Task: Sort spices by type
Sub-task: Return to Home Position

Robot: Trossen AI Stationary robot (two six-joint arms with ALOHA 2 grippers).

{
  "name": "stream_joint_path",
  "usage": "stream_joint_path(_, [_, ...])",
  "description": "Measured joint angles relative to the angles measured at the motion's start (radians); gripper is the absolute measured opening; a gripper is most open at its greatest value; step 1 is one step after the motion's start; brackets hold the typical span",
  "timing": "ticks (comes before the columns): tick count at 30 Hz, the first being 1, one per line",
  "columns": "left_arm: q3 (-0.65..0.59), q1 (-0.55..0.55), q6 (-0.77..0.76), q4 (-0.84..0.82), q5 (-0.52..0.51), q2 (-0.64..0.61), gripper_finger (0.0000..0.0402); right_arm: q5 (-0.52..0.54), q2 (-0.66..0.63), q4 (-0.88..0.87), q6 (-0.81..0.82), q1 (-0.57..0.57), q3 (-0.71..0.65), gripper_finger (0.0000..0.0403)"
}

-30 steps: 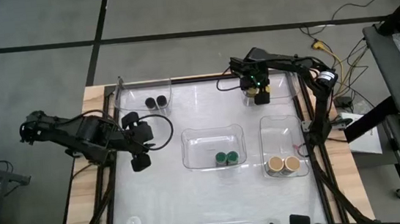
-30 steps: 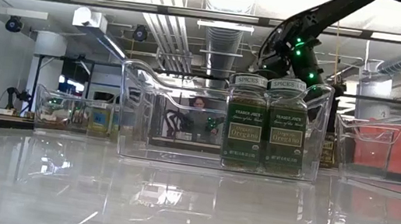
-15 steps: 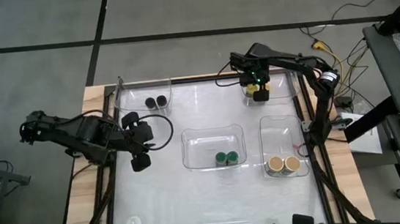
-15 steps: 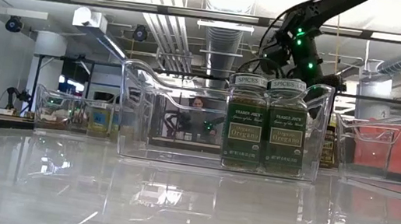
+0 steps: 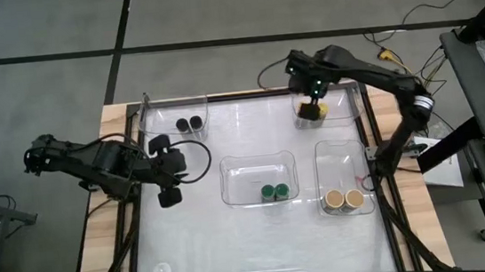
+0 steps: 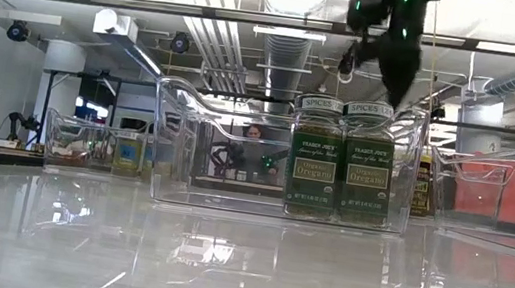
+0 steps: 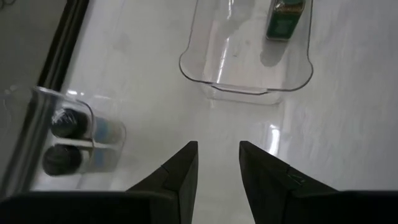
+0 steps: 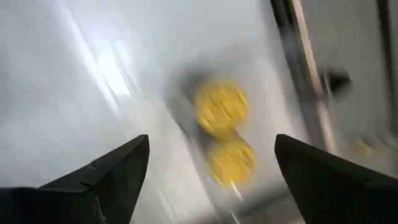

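The two green spice jars (image 6: 314,172) read "SPICES" on their lids and "Trader Joe's Organic Oregano" on their labels.

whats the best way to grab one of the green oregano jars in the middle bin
Take a green jar by its lid and upper body, probably coming straight down. Both stand upright inside the clear bin, whose walls block a sideways reach. They sit side by side, so close on the free sides, not between them.
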Motion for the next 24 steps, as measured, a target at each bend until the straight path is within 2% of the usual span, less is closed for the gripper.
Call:
stream_joint_path(4, [0.000, 0.000, 0.043, 0.010, -0.001, 0.001, 0.0102, -0.190, -0.093, 0.219, 0.103, 0.046, -0.030, 0.0323])
stream_joint_path(8, [0.000, 0.022, 0.094, 0.118, 0.012, -0.009, 0.0103, -0.225, -0.175, 0.456, 0.197, 0.130, -0.081, 0.0302])
stream_joint_path(12, [-0.023, 0.073, 0.198, 0.242, 0.071, -0.056, 0.0103, -0.168, -0.254, 0.736, 0.286, 0.267, -0.170, 0.0275])
stream_joint_path(16, [-0.123, 0.128, 0.217, 0.347, 0.076, -0.148, 0.0103, -0.109, -0.301, 0.967, 0.335, 0.402, -0.280, 0.0243])
stream_joint_path(20, [-0.295, 0.162, 0.253, 0.519, 0.076, -0.269, 0.0103, -0.039, -0.322, 1.042, 0.402, 0.470, -0.346, 0.0211])
stream_joint_path(24, [-0.449, 0.172, 0.385, 0.621, 0.046, -0.354, 0.0103, 0.033, -0.334, 1.015, 0.535, 0.483, -0.350, 0.0185])
